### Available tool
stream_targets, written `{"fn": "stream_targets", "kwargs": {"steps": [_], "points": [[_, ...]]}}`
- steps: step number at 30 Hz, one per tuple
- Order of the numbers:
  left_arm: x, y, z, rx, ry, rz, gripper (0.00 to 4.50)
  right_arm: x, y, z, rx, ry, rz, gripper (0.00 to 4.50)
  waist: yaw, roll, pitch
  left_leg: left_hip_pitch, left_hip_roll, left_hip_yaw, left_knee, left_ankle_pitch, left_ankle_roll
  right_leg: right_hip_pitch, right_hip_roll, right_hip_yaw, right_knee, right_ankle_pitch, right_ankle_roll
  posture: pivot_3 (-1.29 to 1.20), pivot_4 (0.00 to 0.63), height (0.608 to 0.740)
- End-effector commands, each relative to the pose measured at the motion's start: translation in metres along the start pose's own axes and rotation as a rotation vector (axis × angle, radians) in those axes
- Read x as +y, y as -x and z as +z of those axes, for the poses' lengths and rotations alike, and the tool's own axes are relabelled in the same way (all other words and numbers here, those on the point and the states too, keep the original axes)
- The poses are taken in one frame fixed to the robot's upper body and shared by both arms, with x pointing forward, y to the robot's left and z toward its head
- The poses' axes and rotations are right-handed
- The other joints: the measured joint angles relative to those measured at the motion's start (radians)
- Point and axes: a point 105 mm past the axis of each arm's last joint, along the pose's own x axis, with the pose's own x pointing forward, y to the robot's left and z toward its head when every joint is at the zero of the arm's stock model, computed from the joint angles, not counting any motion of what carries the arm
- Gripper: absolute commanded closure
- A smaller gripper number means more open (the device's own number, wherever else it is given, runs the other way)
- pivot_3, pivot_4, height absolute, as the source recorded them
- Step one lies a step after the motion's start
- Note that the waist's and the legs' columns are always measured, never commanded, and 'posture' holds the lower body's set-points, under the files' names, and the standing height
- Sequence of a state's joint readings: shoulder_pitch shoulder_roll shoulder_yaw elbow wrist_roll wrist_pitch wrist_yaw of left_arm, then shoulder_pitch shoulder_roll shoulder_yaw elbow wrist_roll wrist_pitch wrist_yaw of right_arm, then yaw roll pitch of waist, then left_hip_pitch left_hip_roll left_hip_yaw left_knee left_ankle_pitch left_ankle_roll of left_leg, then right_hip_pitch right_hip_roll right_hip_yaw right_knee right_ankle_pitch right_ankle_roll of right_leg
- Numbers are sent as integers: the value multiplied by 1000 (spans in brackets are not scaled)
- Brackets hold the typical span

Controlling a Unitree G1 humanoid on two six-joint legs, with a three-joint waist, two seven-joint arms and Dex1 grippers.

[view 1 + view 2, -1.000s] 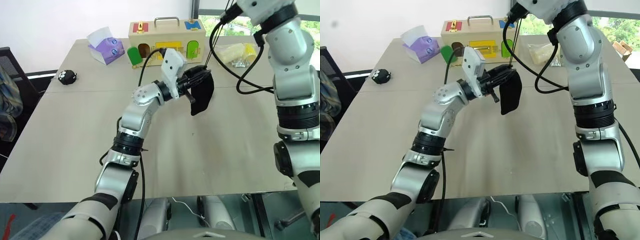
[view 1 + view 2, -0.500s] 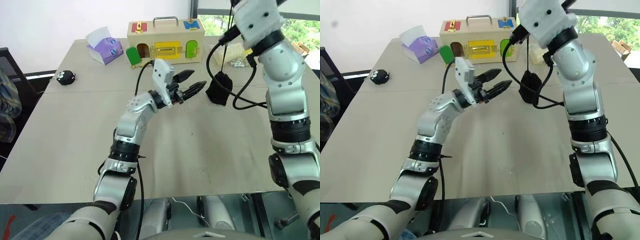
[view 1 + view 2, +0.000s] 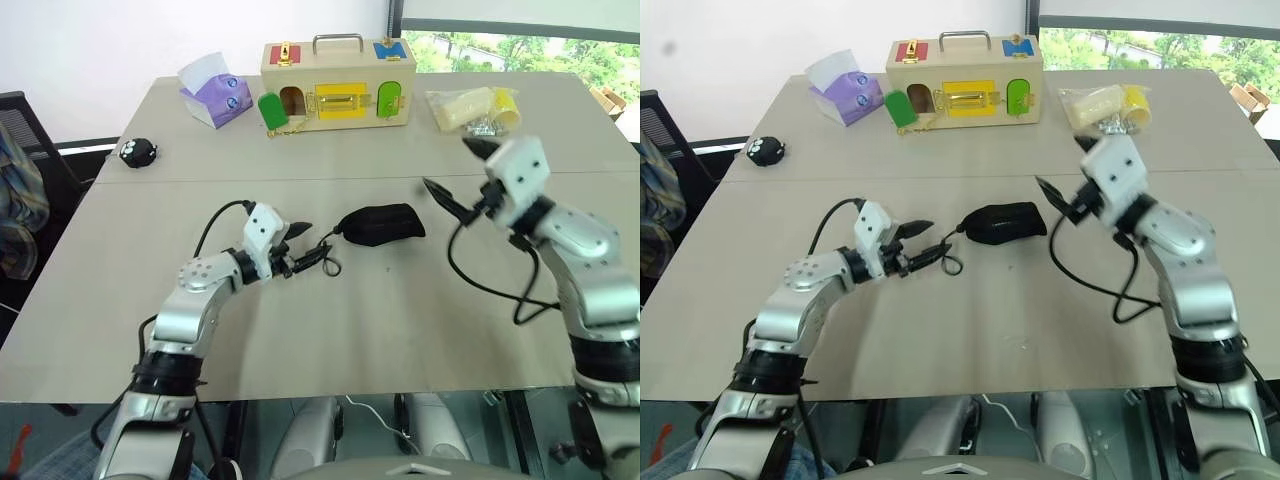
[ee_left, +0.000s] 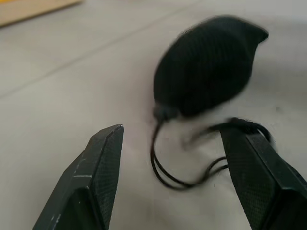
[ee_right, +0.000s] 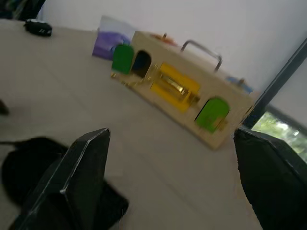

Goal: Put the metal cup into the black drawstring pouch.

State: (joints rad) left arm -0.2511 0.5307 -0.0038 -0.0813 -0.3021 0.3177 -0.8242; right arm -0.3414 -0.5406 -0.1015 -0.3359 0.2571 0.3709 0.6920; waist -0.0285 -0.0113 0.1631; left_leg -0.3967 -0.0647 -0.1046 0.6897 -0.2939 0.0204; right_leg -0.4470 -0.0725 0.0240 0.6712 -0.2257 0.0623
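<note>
Left gripper, two black fingers spread and empty, hovers low beside the soft matte black drawstring pouch, which lies bulging on the beige table; right gripper, likewise released, hangs near its other end. Left wrist view: cord loop between the fingers. Right wrist view: pouch below, wooden latch box beyond. Metal cup unseen, probably inside; withdraw without snagging the cord.

Bare table around black drawstring pouch, wooden box well behind
</note>
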Motion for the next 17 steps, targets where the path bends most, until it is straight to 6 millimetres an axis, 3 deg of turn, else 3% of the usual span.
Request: {"fn": "stream_targets", "kwargs": {"steps": [1, 6, 9, 13, 17], "points": [[-7, 32, -10, 41, -67, 76, 1200, -8, 48, -40, 69, -154, 22, 529, 4, 0, 0, 1, 0, 0, -2, 0, 0, 1, 0, 0, -2, 0, 0, 0, 150, 710], [-32, 58, -27, 60, -8, 98, 1200, -9, 82, -76, 117, -212, 58, 529, 2, 4, 1, 5, 2, 5, -4, -1, 1, 2, 1, 4, -1, 1, -1, 0, 150, 710], [-46, 74, -39, 93, 13, 114, 1200, -6, 99, -89, 117, -226, 107, 529, 2, 5, 1, 19, 4, 6, -7, -3, 5, 16, 2, 3, -4, 0, -2, 0, 150, 710], [-45, 83, -45, 81, 66, 208, 1200, -2, 110, -108, 170, -235, 153, 529, 12, 6, 1, 25, 5, 5, -7, -4, 6, 25, 3, 1, -9, 0, -1, 0, 150, 710], [-43, 83, -41, 76, 45, 240, 1200, 0, 113, -115, 165, -240, 171, 529, 16, 5, 1, 33, 5, 5, -7, -5, 8, 34, 3, 0, -11, 0, -1, 0, 150, 710]]}}
